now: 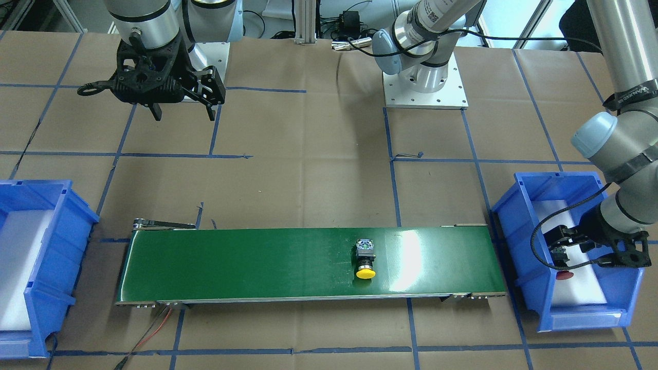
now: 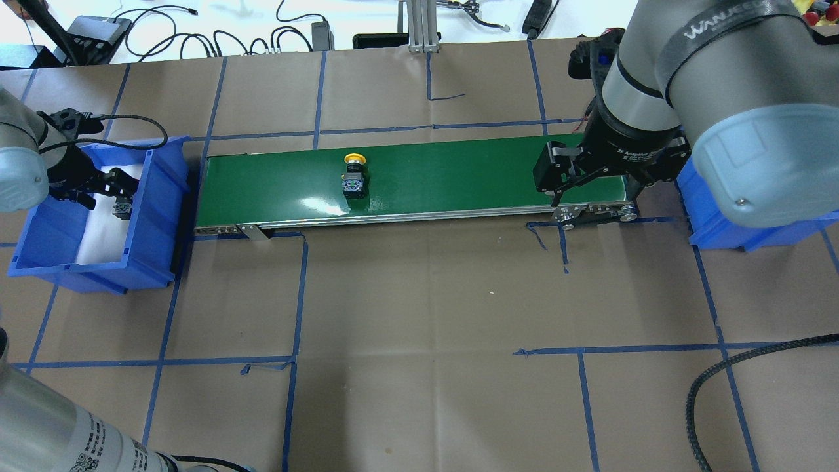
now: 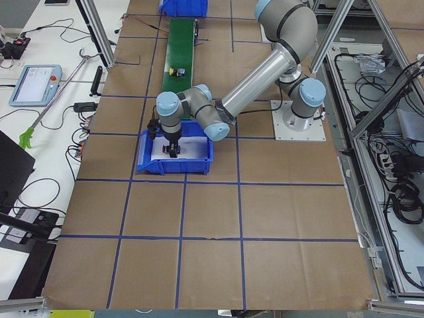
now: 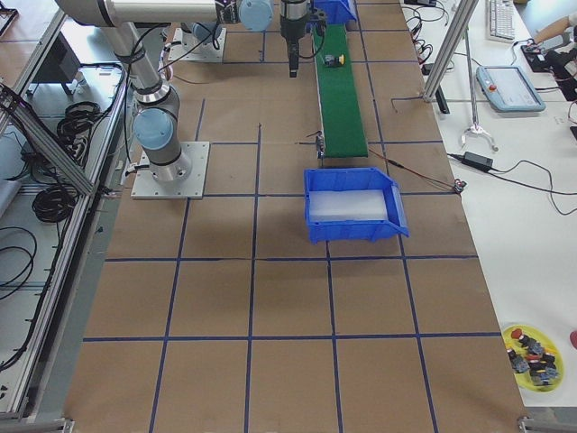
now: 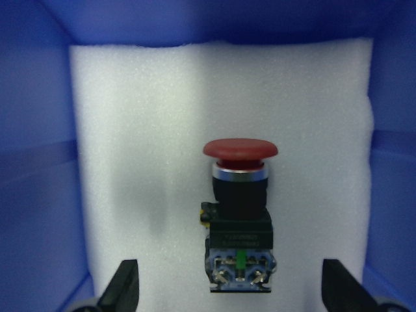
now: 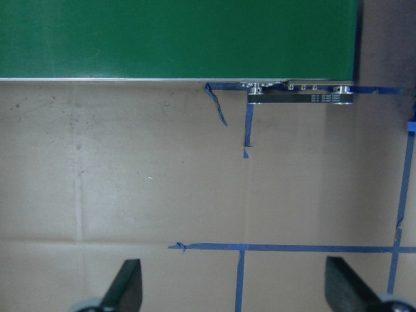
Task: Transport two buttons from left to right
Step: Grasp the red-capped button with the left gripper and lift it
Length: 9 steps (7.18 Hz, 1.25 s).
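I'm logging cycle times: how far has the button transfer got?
Done: the yellow button lies on the green belt, partway along. In hand: the left gripper, open, hovers above the red button on the foam in the left bin, not gripping it. Left: both buttons must reach the right bin, which shows no button; the right gripper hovers open near the belt's end.

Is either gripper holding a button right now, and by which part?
Nothing is held. The left gripper stands open above the red button lying on foam, not touching it; the right gripper is open, empty.
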{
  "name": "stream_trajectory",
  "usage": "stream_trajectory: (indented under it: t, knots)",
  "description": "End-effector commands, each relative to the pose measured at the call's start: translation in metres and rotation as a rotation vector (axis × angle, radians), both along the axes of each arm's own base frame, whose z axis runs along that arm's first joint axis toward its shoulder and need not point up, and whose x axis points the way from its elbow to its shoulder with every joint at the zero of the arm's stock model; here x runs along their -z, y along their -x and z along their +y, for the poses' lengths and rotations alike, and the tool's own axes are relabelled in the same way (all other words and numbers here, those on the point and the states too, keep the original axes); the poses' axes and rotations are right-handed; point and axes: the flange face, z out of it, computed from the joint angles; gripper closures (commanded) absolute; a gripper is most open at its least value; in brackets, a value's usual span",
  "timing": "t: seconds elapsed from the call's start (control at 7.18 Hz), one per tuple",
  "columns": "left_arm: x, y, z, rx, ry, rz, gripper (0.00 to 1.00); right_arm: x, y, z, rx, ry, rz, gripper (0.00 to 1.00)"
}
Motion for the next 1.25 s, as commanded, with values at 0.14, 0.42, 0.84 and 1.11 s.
stream_trajectory:
  t: [0.14,0.42,0.84,1.11]
  knots:
    - [0.010,0.001,-0.002,-0.003,-0.005,0.005,0.08,0.000,0.000,0.000,0.000,-0.003,0.000,0.00]
    - [0.008,0.000,-0.004,-0.003,0.001,0.003,0.55,0.000,0.001,0.000,0.001,-0.003,0.000,0.00]
    - [0.001,-0.001,-0.007,-0.011,0.015,-0.001,0.98,0.000,0.000,0.000,0.000,-0.003,0.000,0.00]
    - [-0.032,-0.004,-0.011,-0.003,0.050,-0.025,0.99,0.000,0.000,0.001,0.000,-0.002,0.000,0.00]
